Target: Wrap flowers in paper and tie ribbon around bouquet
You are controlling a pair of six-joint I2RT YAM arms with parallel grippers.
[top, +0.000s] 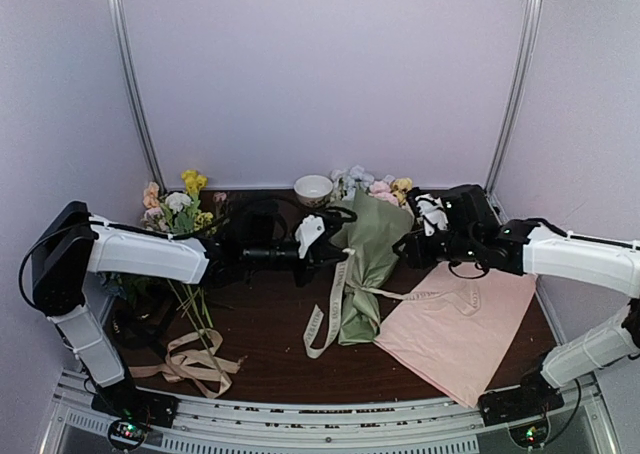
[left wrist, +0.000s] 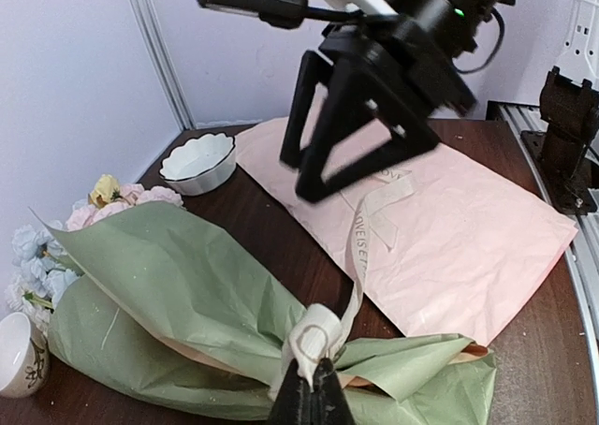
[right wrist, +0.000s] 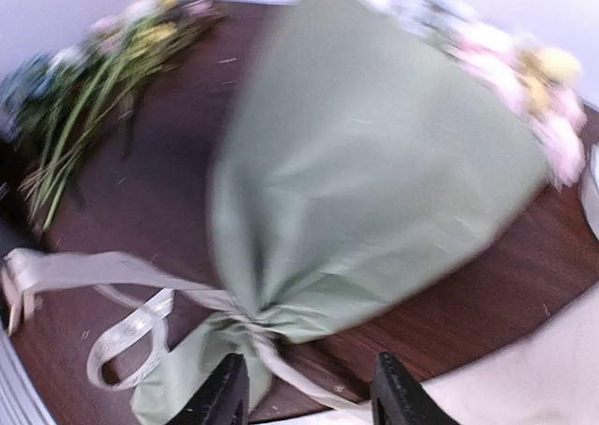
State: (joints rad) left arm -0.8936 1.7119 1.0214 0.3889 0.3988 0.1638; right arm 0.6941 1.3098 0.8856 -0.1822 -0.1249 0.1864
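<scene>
The bouquet (top: pixel 370 249) lies mid-table, a cone of olive-green paper (left wrist: pixel 178 285) with pink and yellow flowers (top: pixel 385 187) at its far, wide end. The cream lettered ribbon (top: pixel 335 304) is cinched round its narrow waist. My left gripper (left wrist: pixel 318 373) is shut on that ribbon, held up away from the waist. One ribbon tail (left wrist: pixel 360 242) runs out over the pink sheet. My right gripper (right wrist: pixel 309 397) is open just off the waist, where a ribbon strand (right wrist: pixel 299 378) lies well below its empty fingers. In the top view it (top: pixel 415 229) hovers right of the bouquet.
A plain pink sheet (top: pixel 460 324) covers the right of the table. A white bowl (top: pixel 313 188) stands at the back. Loose flowers (top: pixel 180 209) and a tan ribbon (top: pixel 190 359) lie at the left. A small cup (left wrist: pixel 19 350) sits near the blooms.
</scene>
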